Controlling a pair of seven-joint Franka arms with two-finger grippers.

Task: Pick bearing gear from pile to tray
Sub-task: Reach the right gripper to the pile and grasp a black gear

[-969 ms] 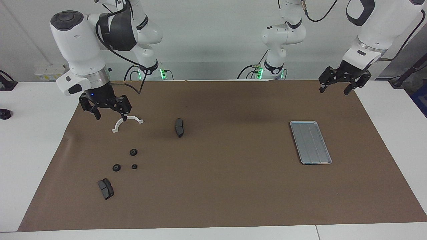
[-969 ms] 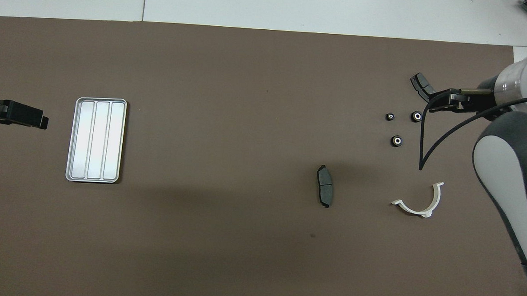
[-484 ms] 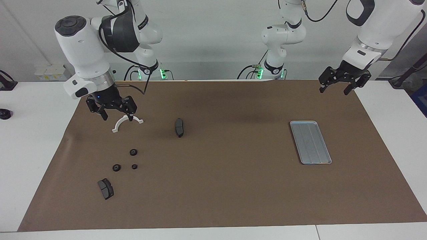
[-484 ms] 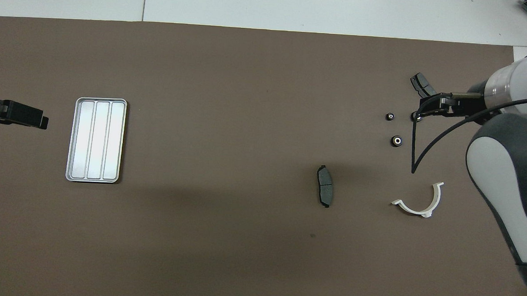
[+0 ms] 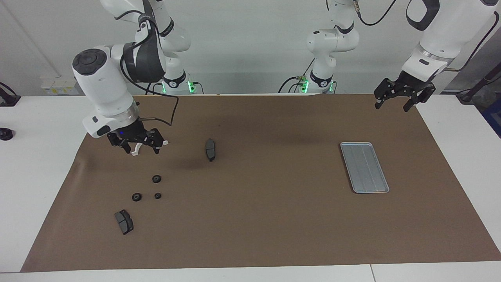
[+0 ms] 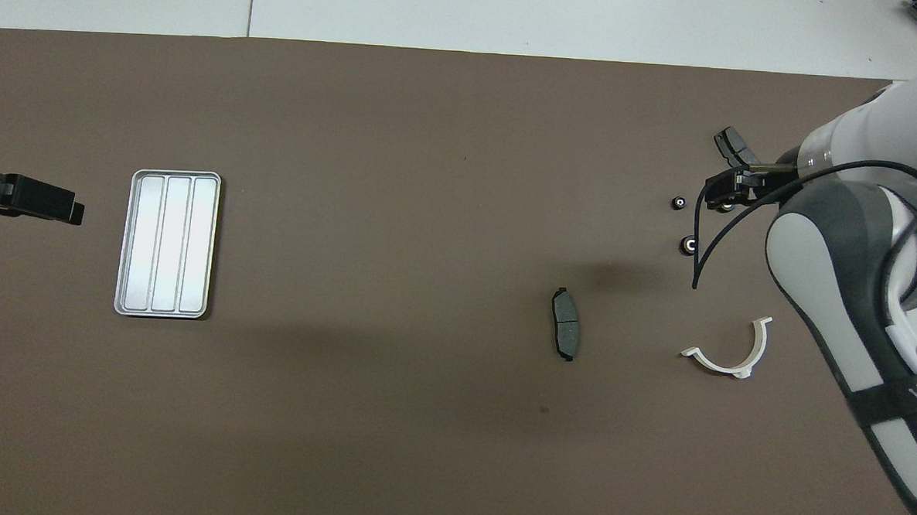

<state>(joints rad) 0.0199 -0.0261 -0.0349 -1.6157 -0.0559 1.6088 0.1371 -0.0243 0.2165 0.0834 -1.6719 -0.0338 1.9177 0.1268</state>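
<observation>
Above the brown mat (image 5: 250, 219), we see the right gripper (image 5: 135, 148) raised in the air with its fingers apart and nothing between them. In the facing view it hangs in front of the white half-ring bracket (image 5: 136, 151), most of which it hides; in the overhead view it covers part of the pile (image 5: 150, 189). We count three small black rings in the pile, lying loose on the mat at the right arm's end of the table, farther from the robots than the bracket. One dark grey pad (image 5: 124, 221) lies just farther out than the pile; another (image 5: 210, 149) lies nearer the middle of the mat. We find the tray (image 5: 364, 167) at the left arm's end of the table, well apart from the pile, and it holds nothing. We see the left gripper (image 5: 394, 102) waiting, fingers apart and holding nothing, over the mat's corner near the tray.
</observation>
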